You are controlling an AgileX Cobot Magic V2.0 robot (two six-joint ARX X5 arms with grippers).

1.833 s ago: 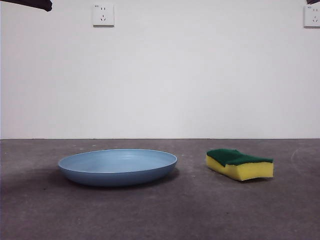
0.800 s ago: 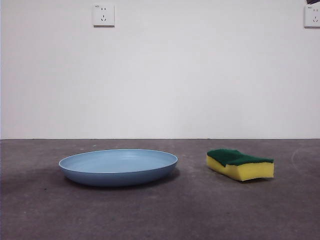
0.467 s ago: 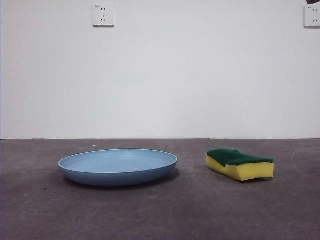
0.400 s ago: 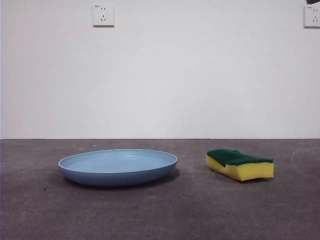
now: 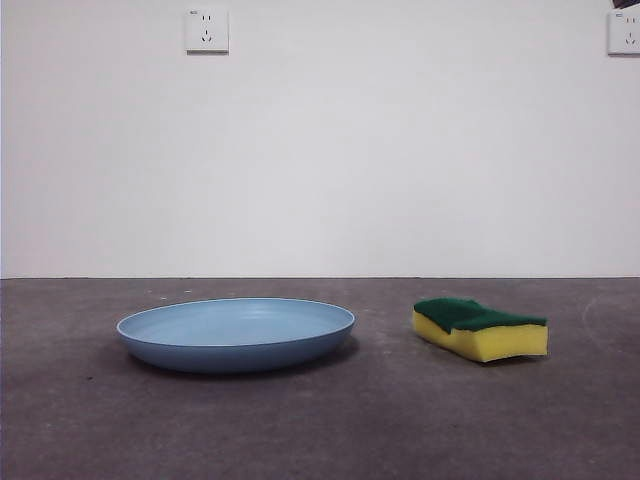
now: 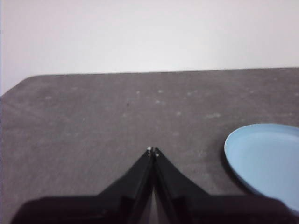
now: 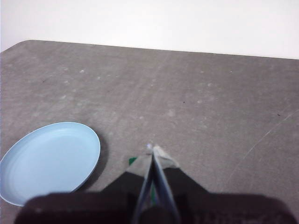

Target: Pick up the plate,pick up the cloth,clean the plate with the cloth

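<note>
A: Where does the plate (image 5: 236, 334) sit?

B: Flat on the desk (image 5: 320, 430), lower left of centre in the front view, rim up. The sponge (image 5: 480, 328) lies apart at lower right, green side up. Neither has been lifted.

A: And the hands?

B: The left hand (image 6: 153, 150) has its jaws together, above bare desk beside the plate. The right hand (image 7: 151, 148) is likewise pressed closed above the sponge, probably staged so each arm takes its nearer item.
</note>
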